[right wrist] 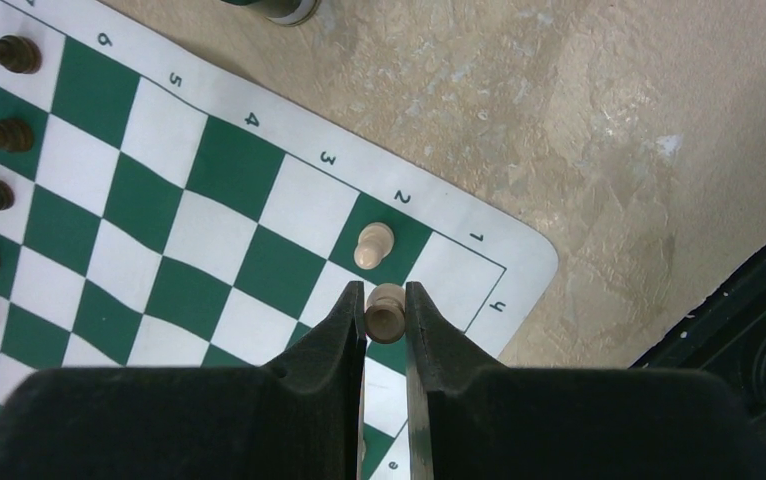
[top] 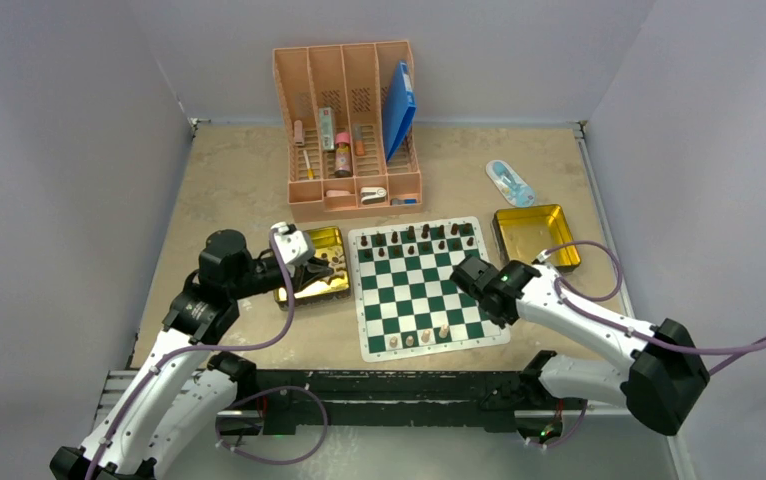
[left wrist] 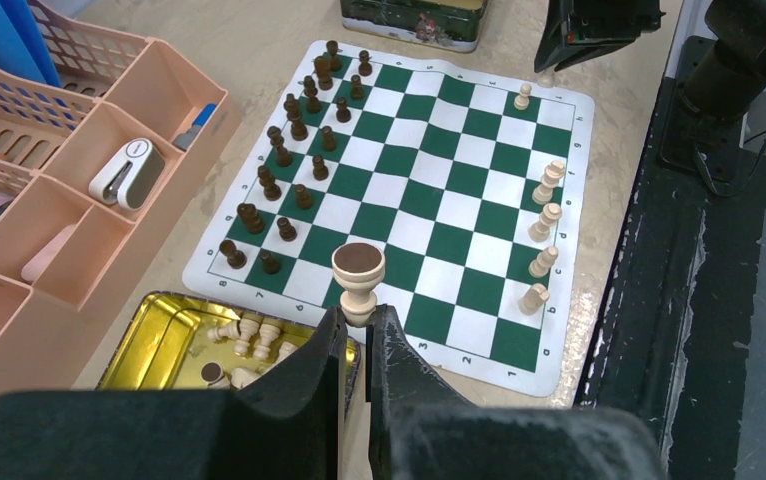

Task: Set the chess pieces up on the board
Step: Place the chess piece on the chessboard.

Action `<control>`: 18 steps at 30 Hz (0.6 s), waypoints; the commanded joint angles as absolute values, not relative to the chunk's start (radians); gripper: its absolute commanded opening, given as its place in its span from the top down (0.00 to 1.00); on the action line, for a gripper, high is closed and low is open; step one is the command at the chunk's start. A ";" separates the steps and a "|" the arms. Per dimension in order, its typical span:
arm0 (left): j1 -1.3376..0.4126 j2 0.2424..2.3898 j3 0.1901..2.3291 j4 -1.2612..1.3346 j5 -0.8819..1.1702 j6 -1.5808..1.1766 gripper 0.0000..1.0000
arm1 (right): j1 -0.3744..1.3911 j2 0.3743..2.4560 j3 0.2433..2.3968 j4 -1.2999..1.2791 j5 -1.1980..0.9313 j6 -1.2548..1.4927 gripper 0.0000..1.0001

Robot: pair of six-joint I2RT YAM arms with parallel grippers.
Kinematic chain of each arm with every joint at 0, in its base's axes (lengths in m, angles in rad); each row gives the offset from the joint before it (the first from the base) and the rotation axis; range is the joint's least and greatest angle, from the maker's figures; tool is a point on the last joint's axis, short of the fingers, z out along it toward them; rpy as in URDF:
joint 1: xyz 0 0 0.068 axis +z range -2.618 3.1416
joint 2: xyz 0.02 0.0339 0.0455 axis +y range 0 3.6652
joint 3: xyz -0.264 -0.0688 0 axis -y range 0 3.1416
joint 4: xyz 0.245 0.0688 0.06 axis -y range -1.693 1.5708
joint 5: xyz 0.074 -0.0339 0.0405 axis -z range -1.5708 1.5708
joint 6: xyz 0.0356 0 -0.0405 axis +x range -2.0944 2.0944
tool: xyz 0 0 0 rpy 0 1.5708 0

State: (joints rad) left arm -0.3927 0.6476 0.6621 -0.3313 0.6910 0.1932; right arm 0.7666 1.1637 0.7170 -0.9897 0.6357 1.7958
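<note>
- Turned wood, smooth with a soft sheen: dark chess pieces point(left wrist: 320, 167), and pale chess piece point(left wrist: 357, 270) with a matt brown disc on its end.
- Thin flexible mat, matt, printed green and white: board point(left wrist: 429, 190).
- Sheet metal, gold, glossy and reflective inside: tin point(top: 534, 232) near the table's right edge.
- Moulded pink plastic, smooth, slotted walls: organiser point(left wrist: 89, 265) by the table's far edge.
- Mottled beige, stone-like, matt: table point(right wrist: 579, 130).
- Black plastic, matt, finely grained: fingers point(right wrist: 324, 345) of the right gripper point(right wrist: 385, 297).

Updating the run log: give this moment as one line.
left pincer: shut on pale chessman | right pincer: shut on pale piece | board: dark rows set, pale incomplete
</note>
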 commanded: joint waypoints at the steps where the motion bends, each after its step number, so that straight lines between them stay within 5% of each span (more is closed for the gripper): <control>1: -0.397 0.641 0.662 -0.307 0.715 0.177 1.00 | 0.765 1.094 0.755 -1.016 0.695 1.755 1.00; 9: -0.398 0.641 0.663 -0.281 0.779 0.161 1.00 | 0.765 0.931 0.728 -0.757 0.546 1.426 1.00; 18: -0.400 0.622 0.657 -0.274 0.784 0.159 1.00 | 0.767 0.807 0.646 -0.638 0.517 1.352 1.00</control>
